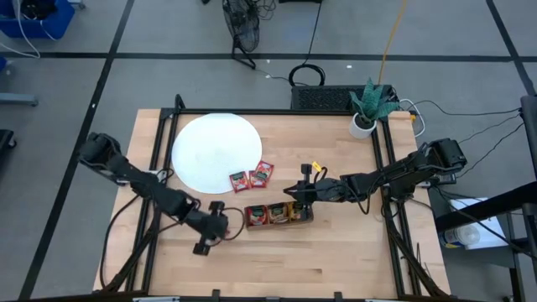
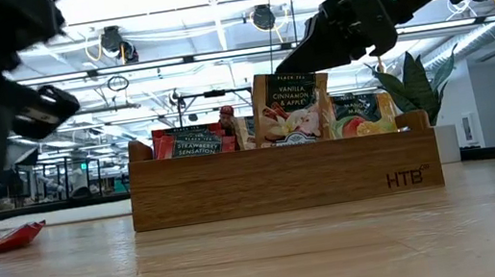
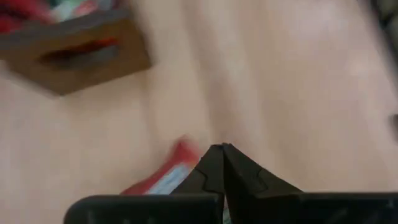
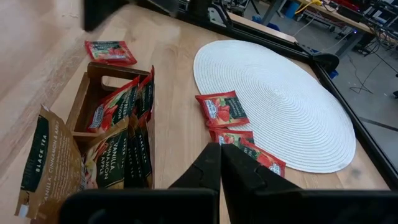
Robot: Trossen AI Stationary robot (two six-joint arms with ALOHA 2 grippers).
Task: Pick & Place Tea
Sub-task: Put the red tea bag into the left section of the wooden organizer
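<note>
Left pincer (image 1: 220, 225): pressed together, empty, just beside the tray's end.
Right pincer (image 1: 295, 195): pressed together, above the tray (image 1: 278, 215).
Red sachets (image 1: 252, 177): at the mat's (image 1: 215, 151) edge.

This is a robotics lab or test hall inside a large open industrial space. A butcher-block wooden table (image 1: 336, 252) sits in a black metal frame (image 1: 159, 143) on a grey floor marked with dark tape lines (image 1: 92, 101). Loose cables (image 1: 470, 126) trail from the rig, and a blue bin (image 1: 33, 18) stands in a corner. Across the table, long ceiling light strips (image 2: 216, 55), exposed ducting (image 2: 494, 31) and distant work areas show.
</note>
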